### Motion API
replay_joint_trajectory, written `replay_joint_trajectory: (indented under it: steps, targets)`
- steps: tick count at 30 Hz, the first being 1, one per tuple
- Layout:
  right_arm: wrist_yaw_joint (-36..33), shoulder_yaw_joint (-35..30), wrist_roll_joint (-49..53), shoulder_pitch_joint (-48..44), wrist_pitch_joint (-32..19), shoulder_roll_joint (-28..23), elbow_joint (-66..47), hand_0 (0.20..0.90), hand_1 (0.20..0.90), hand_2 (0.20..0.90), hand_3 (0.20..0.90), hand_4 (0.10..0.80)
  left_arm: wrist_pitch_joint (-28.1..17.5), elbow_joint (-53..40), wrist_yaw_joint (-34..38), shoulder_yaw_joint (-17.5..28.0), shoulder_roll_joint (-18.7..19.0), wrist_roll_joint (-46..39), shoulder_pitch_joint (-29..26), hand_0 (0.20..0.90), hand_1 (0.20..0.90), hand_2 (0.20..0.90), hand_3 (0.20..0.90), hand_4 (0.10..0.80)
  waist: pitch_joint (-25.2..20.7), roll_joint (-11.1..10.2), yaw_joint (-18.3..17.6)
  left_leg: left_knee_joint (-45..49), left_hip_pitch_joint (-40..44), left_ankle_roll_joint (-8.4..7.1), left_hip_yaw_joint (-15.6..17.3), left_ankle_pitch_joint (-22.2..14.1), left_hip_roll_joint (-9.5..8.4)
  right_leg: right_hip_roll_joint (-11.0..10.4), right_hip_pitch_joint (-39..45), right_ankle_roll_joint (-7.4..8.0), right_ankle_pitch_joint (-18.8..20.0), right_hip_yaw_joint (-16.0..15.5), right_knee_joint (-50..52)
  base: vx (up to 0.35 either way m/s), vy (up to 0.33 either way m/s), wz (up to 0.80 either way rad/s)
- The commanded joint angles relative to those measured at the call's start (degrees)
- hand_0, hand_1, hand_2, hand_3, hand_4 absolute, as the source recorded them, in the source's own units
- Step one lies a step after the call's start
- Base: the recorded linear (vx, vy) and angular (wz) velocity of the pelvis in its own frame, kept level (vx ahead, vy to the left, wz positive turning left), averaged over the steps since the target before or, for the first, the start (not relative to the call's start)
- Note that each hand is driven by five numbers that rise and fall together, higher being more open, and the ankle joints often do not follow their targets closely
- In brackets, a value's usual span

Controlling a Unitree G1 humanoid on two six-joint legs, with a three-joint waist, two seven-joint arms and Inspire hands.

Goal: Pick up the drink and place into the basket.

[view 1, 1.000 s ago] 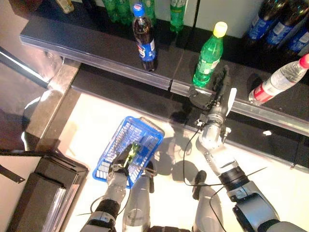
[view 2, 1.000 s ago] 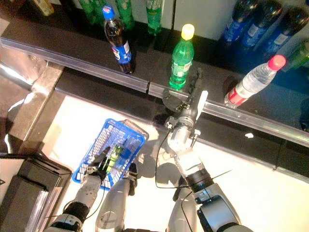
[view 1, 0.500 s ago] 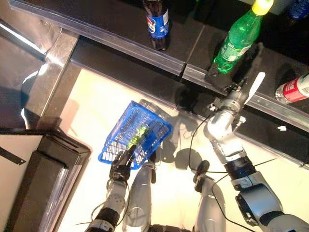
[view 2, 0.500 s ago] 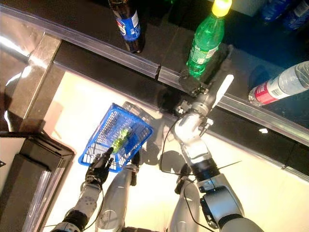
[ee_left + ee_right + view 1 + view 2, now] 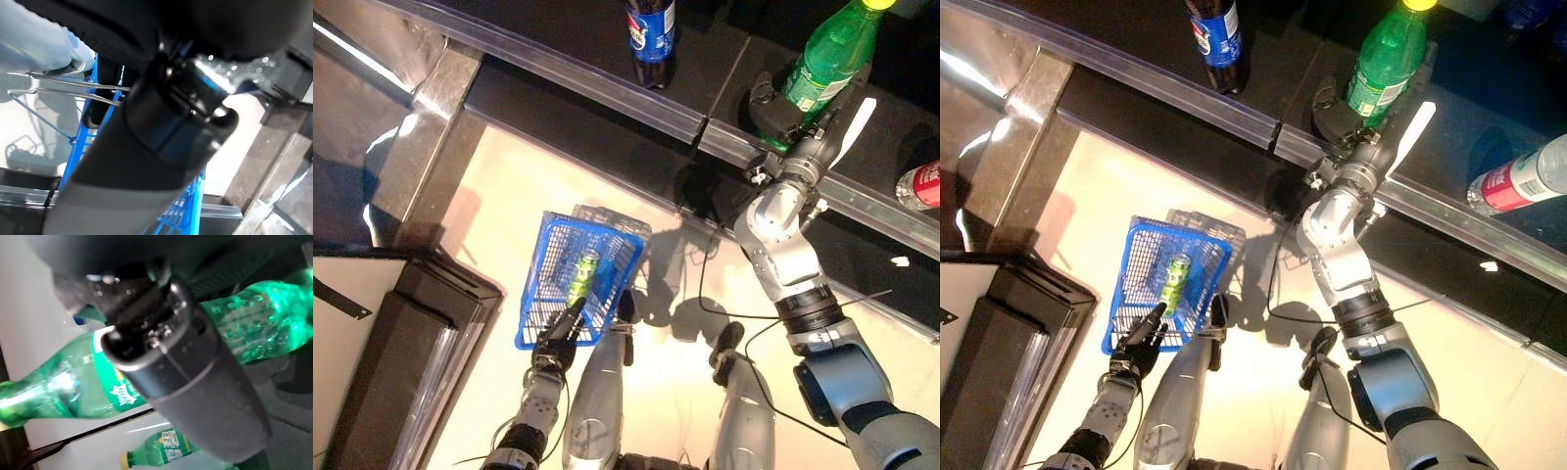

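we see the green bottle [image 5: 829,61] standing on the dark shelf [image 5: 724,69], long axis upright, yellow cap end up and leaning away from the shelf's front rail. right hand [image 5: 781,110] is at its base, fingers spread open round the lower body, white thumb just beside it. left hand [image 5: 555,341] is clenched on the blue basket [image 5: 540,294] at its near rim, down on the floor side of the shelf. a small green can [image 5: 582,273] lies in the basket. a cola bottle [image 5: 652,31] stands further along the shelf.
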Motion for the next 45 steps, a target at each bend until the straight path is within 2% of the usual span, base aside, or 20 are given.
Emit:
replay_joint_trajectory:
  steps: [1,2,3,4,12,19,28,31,38,45]
  targets:
    - [0.0,-2.3,0.2,-8.7,-3.1,-4.2,-1.9,0.900,0.900,0.900,0.900,0.800,2.5,-2.6,-0.1,-4.5,1.8,2.3,9.9,0.300,0.300,0.300,0.200,0.100,-0.8,1.7,1.1,3.1,-1.7,1.04,-2.9,-2.5,-1.97,0.9,-0.8,-0.93,1.9,0.9,-0.4,0.000,0.000,0.00]
    - [0.1,-2.3,0.2,-8.8,-3.1,-4.2,-1.8,0.900,0.900,0.900,0.900,0.800,2.5,-2.6,-0.1,-4.5,1.8,2.2,9.9,0.300,0.300,0.300,0.200,0.100,-0.8,1.7,1.1,3.1,-1.7,1.04,-2.9,-2.5,-1.98,0.9,-0.8,-0.93,1.9,0.9,-0.4,0.000,0.000,0.00]
    - [0.4,-2.3,0.6,-9.2,-3.1,-4.5,-1.0,0.780,0.780,0.780,0.760,0.660,2.6,-2.6,-0.2,-4.4,1.9,2.3,10.0,0.300,0.300,0.300,0.200,0.100,-0.8,1.8,1.2,3.1,-1.7,1.07,-2.9,-2.5,-2.02,0.9,-0.8,-0.97,1.9,0.8,-0.3,0.000,0.000,0.00]
    - [0.8,-2.1,1.5,-9.9,-3.4,-4.9,0.1,0.300,0.300,0.300,0.200,0.100,2.7,-2.6,-0.3,-4.3,1.9,2.5,10.0,0.300,0.300,0.300,0.200,0.100,-0.8,1.8,1.3,3.1,-1.6,1.12,-2.8,-2.6,-2.04,0.8,-0.7,-0.98,1.8,0.8,-0.3,0.000,0.000,0.00]
    - [1.6,-2.8,2.6,-10.5,-4.5,-6.2,1.5,0.300,0.300,0.300,0.200,0.100,2.7,-3.1,-0.3,-4.2,2.3,2.2,9.9,0.300,0.300,0.300,0.200,0.100,-0.8,1.8,1.6,3.3,-1.7,1.29,-3.1,-2.8,-2.43,0.7,-0.9,-1.12,1.4,0.7,0.4,0.000,0.000,0.00]
    - [2.9,-3.4,2.6,-10.0,-5.5,-6.9,0.6,0.300,0.300,0.300,0.200,0.100,1.0,-3.3,-1.7,-3.3,2.4,1.1,10.1,0.300,0.300,0.300,0.200,0.100,-0.8,1.8,1.3,2.8,0.0,1.17,-2.8,-2.8,-2.39,1.1,0.7,-1.52,0.9,0.5,0.2,-0.014,-0.005,0.00]
    - [9.1,-3.2,0.1,-7.6,-5.1,-6.1,-6.7,0.300,0.300,0.300,0.200,0.100,-3.1,-6.3,-2.0,1.5,2.1,-2.5,10.2,0.300,0.300,0.300,0.200,0.100,-0.8,1.2,0.7,2.2,7.2,-0.20,-2.1,-2.9,-1.64,1.5,8.8,-2.71,-1.0,-0.8,-0.8,0.000,0.000,0.00]
    - [14.2,-3.0,-0.1,-5.2,-5.1,-5.5,-11.5,0.300,0.300,0.300,0.200,0.100,-4.8,-8.7,-2.5,4.0,2.3,-2.5,10.5,0.300,0.300,0.300,0.200,0.100,-0.8,0.9,0.5,2.2,10.7,-0.83,-2.1,-2.2,-1.13,1.8,12.7,-3.40,-2.3,-1.3,-0.5,0.049,-0.006,-0.02]
    - [21.7,-0.6,2.9,1.0,-4.8,-2.8,-19.8,0.300,0.300,0.300,0.200,0.100,-6.7,-12.7,-4.1,8.8,2.9,-2.2,12.3,0.300,0.300,0.300,0.200,0.100,-5.5,-0.4,0.4,0.5,15.7,-2.03,-1.9,0.0,0.42,2.9,19.1,-4.55,-3.9,-2.4,-2.5,0.086,-0.025,-0.02]
    - [26.1,5.0,7.7,4.9,-1.3,0.5,-24.8,0.300,0.300,0.300,0.200,0.100,-9.5,-17.4,-3.2,9.4,2.8,1.0,13.2,0.300,0.300,0.300,0.200,0.100,-10.8,-1.2,0.7,-1.6,19.9,-2.93,-2.5,3.0,1.36,3.8,24.9,-5.52,-4.3,-2.8,-5.4,0.144,0.005,0.05]
